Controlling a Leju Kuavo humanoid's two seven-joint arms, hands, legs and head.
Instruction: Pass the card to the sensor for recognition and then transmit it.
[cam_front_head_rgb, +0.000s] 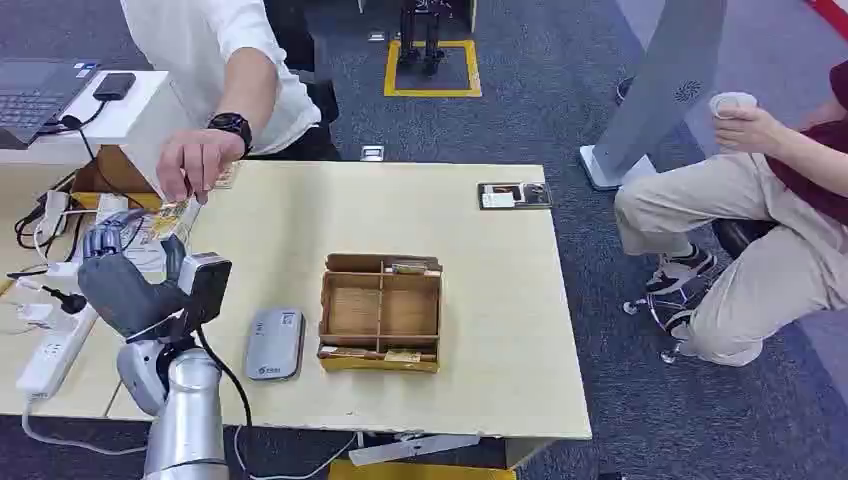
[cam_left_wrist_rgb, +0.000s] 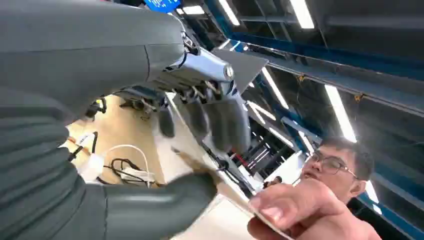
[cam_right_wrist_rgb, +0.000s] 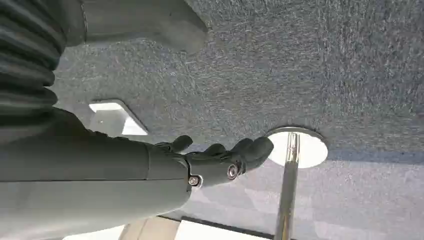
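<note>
My left hand is raised over the table's left edge, fingers bent over toward the thumb. A person's hand pinches the card just above it. In the left wrist view the card shows as a thin pale edge running from my thumb to the person's fingertips; its near end lies against the thumb, and my blurred fingers stand off it. The grey sensor lies flat on the table beside my arm. My right hand hangs over the carpet, holding nothing.
A wooden compartment box sits mid-table, right of the sensor. A small black tray lies at the far right corner. Cables and a power strip crowd the left side, with a laptop beyond. A second person sits at the right.
</note>
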